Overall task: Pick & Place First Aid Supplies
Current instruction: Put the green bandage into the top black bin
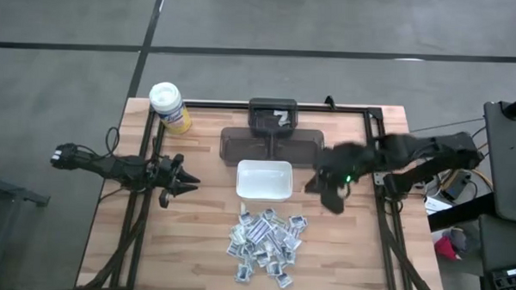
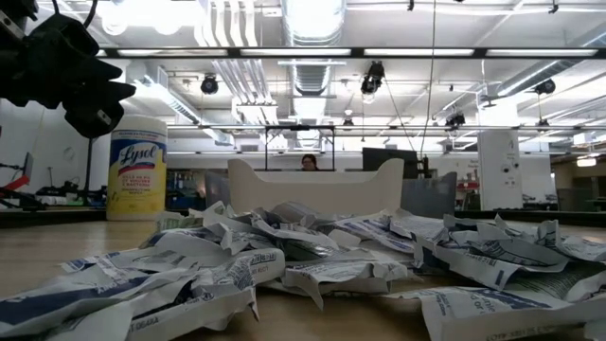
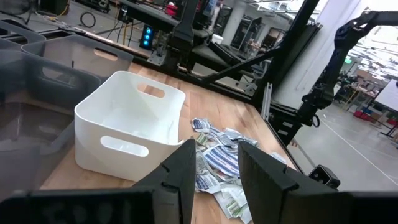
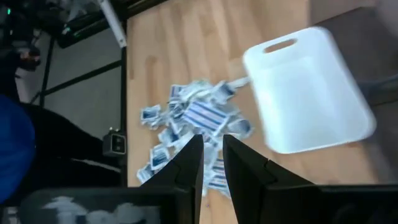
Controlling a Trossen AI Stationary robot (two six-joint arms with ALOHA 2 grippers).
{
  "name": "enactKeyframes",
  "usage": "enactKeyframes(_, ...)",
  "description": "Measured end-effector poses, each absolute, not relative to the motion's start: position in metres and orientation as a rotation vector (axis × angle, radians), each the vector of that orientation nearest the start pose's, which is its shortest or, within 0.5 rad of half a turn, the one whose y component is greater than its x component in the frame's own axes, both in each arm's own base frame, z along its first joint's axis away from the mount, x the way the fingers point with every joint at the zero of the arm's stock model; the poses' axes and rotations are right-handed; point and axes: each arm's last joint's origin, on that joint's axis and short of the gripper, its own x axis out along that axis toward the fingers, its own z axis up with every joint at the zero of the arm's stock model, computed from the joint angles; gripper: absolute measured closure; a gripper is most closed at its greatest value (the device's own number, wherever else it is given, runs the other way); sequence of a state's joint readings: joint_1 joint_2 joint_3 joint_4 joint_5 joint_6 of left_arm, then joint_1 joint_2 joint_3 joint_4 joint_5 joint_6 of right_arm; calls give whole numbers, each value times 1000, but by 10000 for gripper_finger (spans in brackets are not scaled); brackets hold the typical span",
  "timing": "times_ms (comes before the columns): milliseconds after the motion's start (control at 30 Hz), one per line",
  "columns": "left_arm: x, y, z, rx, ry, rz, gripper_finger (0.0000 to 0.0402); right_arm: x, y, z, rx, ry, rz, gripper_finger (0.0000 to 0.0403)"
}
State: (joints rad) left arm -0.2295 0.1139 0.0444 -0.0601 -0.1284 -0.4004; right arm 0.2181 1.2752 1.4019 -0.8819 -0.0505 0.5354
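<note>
The first aid supplies (image 1: pixel 266 243) are several small white and bluish packets heaped on the wood table near its front edge, also seen in the right wrist view (image 4: pixel 186 121). The white dish (image 1: pixel 264 180) stands on its base just beyond the heap. My left gripper (image 3: pixel 214 149) hovers open at the table's left (image 1: pixel 184 181), level, pointing toward the dish, nothing between its fingers. My right gripper (image 4: pixel 211 140) hangs above the table, right of the dish (image 1: pixel 330 197), slanting down toward the heap. A narrow gap shows between its fingers, with nothing in it.
A yellow canister (image 1: pixel 170 107) with a white lid stands at the far left corner. Dark grey bins (image 1: pixel 271 135) sit behind the dish. Black frame rails (image 1: pixel 146 158) run along the table's left, right and far edges.
</note>
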Motion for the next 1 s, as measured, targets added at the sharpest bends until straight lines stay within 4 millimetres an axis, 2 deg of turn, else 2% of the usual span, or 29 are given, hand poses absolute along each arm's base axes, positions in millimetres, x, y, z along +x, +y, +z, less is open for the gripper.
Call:
enactKeyframes(167,100,-20,164,-376,146,-74,287,255,83,342,463,844,41,344)
enactKeyframes(433,100,-20,164,-376,146,-74,287,280,108,286,479,928,33,344)
enactKeyframes(800,100,-20,164,-376,146,-74,287,313,121,228,430,1053,-10,344)
enactKeyframes(1000,100,-20,164,-376,146,-74,287,321,124,204,402,1125,-40,344)
